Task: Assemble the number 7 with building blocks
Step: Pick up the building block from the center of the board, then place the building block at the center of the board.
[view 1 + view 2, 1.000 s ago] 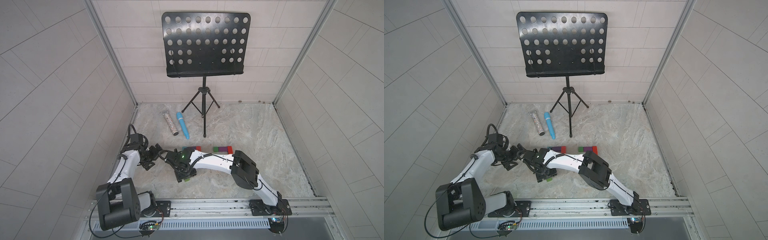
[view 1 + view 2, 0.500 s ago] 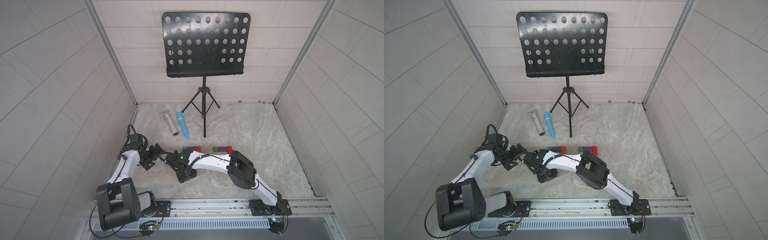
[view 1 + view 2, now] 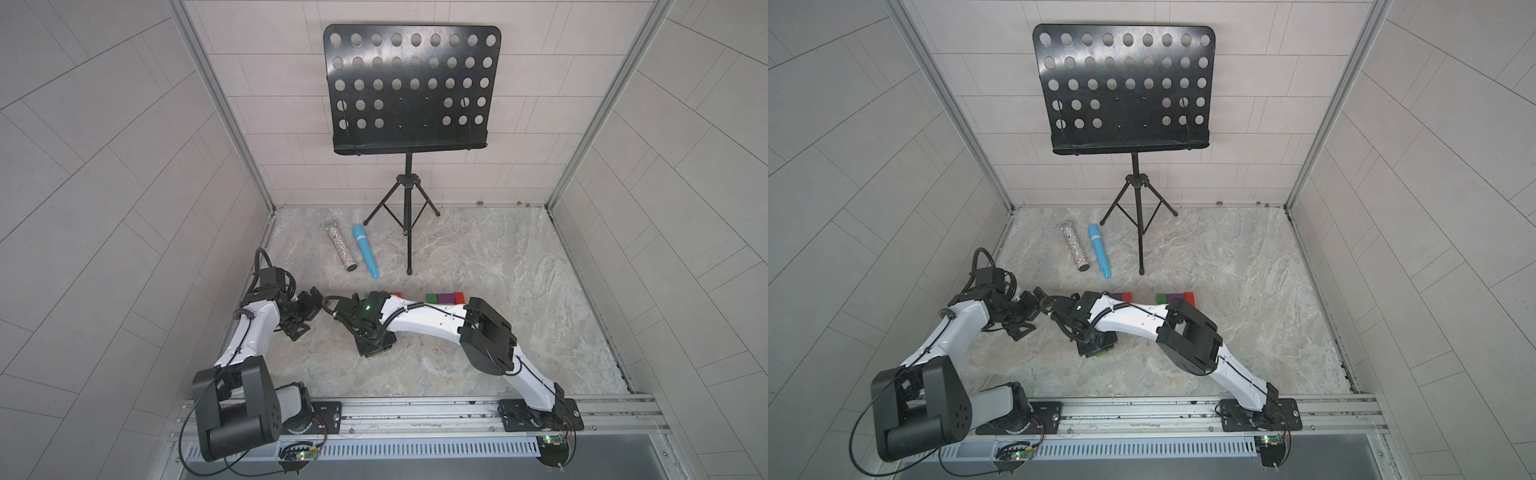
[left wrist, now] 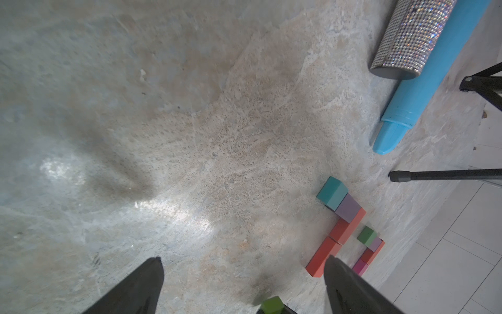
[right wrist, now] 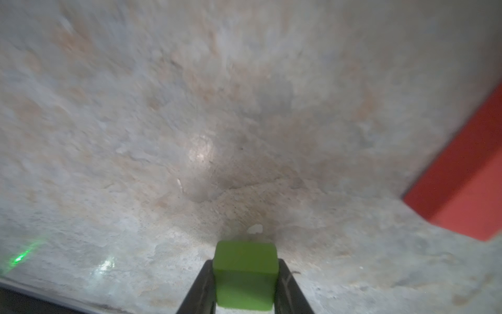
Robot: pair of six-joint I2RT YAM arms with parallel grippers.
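The right pincer (image 5: 245,262) is clamped on a green block (image 5: 244,280), which seems to touch the tabletop (image 5: 163,122), near a red block (image 5: 461,176). The left pincer (image 4: 244,258) stands wide apart close by.

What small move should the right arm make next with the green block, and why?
Probably a short straight lift. The right jaws press both sides of the small green square block, close to the mottled stone tabletop, and a red rectangular block lies close by; rising first should avoid dragging it or nudging the red one.
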